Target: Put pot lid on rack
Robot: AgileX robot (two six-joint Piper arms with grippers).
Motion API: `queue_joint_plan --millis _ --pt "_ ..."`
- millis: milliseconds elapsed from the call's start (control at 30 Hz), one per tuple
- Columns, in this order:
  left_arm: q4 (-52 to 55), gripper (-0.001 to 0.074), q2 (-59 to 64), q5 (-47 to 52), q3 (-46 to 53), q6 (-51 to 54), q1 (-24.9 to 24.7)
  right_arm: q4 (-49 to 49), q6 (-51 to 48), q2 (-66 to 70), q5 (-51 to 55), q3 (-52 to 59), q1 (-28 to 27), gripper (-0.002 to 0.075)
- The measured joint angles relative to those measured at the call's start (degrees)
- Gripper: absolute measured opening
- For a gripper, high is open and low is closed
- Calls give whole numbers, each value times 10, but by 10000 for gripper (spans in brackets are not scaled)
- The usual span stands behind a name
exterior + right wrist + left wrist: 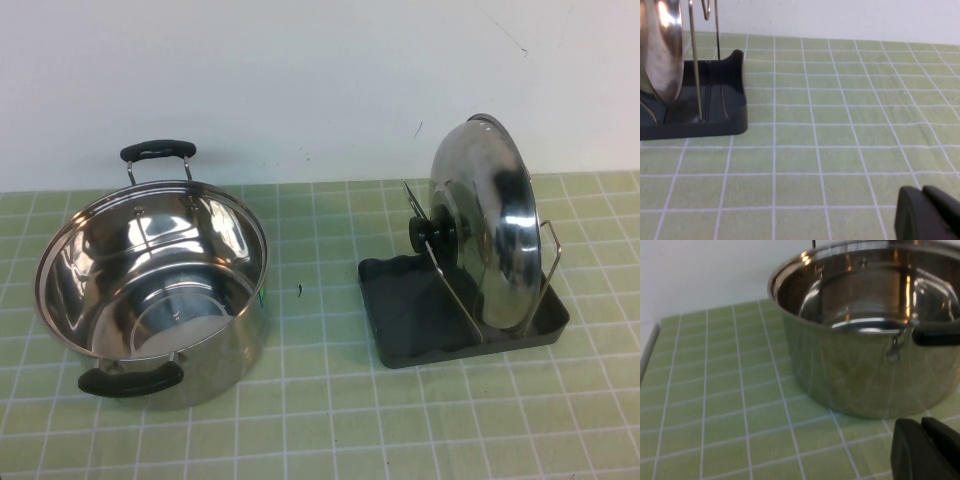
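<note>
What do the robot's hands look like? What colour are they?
Only small bits show. The left gripper is a dark black, blocky piece with rounded edges, low beside the pot. The right gripper looks the same, matte black, over the green checked mat. No cables or markings are visible.

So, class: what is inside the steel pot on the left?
Nothing shows inside the pot, only bare, reflective steel. The pot lid stands on edge in the rack. Left gripper sits beside the pot, right gripper near the rack.

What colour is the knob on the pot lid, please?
Black; the knob on the pot lid shows best in the high view.
</note>
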Motion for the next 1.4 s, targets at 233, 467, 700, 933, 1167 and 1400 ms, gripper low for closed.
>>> queue_joint_plan --millis 233,467,700,933,1167,1400 --pt "-18 -1 -1 53 0 -8 36 0 0 0 0 0 0 -1" --pt "-77 -1 -1 -5 34 -1 102 0 0 0 0 0 0 -1" --pt "-114 -1 -1 -59 50 40 132 0 -1 0 0 0 0 -1" --pt "-145 -1 -1 -39 50 95 170 0 0 0 1 0 0 -1" --pt "-152 -1 -1 -39 50 112 199 0 1 0 1 0 0 -1" --pt "-176 -1 -1 -39 50 113 199 0 1 0 1 0 0 -1"
